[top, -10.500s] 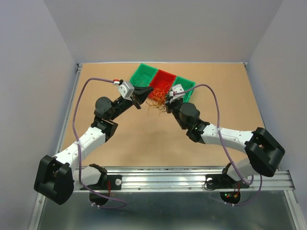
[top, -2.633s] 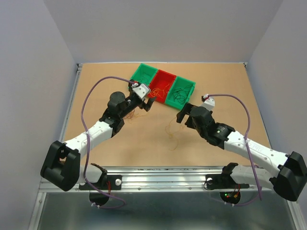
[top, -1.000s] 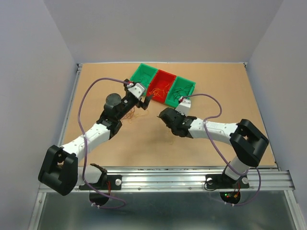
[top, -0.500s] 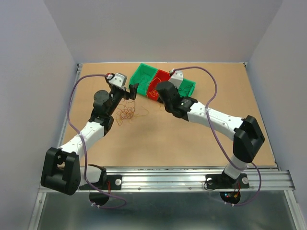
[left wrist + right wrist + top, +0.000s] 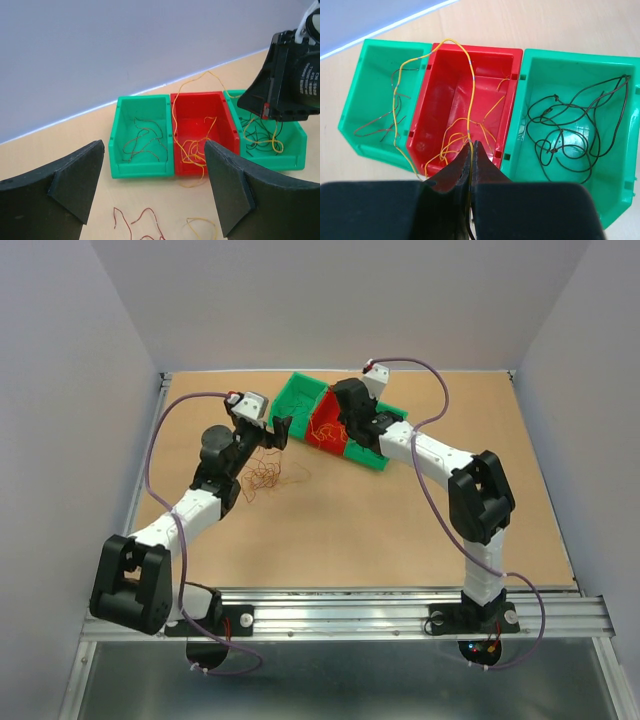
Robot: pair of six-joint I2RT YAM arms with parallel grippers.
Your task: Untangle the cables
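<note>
The cables are thin curly strands. A loose orange and red clump (image 5: 265,476) lies on the table in front of my left gripper (image 5: 281,431), which is open with nothing between its fingers (image 5: 75,185). Loose red (image 5: 140,222) and yellow (image 5: 200,225) strands show below it. My right gripper (image 5: 471,145) is shut on an orange-yellow strand (image 5: 470,75) over the red bin (image 5: 475,48). That strand loops up and back down into the red bin. More yellow strands lie in the red bin.
Three bins stand in a row at the back: the left green one (image 5: 142,172) holds red-brown strands, the red one (image 5: 197,95) is in the middle, and the right green one (image 5: 580,55) holds dark strands (image 5: 570,135). The right arm's body (image 5: 290,75) hangs over the bins.
The right arm has moved a little back and down over the red bin, still shut on the yellow strand. The left gripper has pulled back left from the bins.
</note>
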